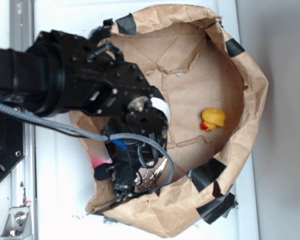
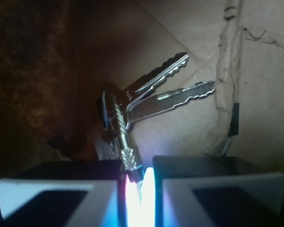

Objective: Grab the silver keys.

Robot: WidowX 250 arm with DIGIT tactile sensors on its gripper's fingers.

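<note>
The silver keys (image 2: 170, 97) hang fanned out in the wrist view, two toothed blades pointing up and right, joined by a twisted wire loop. That loop runs down into the narrow gap between my fingers (image 2: 203, 177), so my gripper (image 2: 137, 172) is shut on it. Seen from the exterior camera, my gripper (image 1: 132, 181) is low in the near left corner of the brown paper enclosure, with the keys (image 1: 157, 171) showing just right of it. The arm hides most of that corner.
A yellow rubber duck (image 1: 212, 120) lies on the cardboard floor to the right. Crumpled brown paper walls (image 1: 250, 100) patched with black tape ring the floor. A pink glow falls on the left wall under the arm.
</note>
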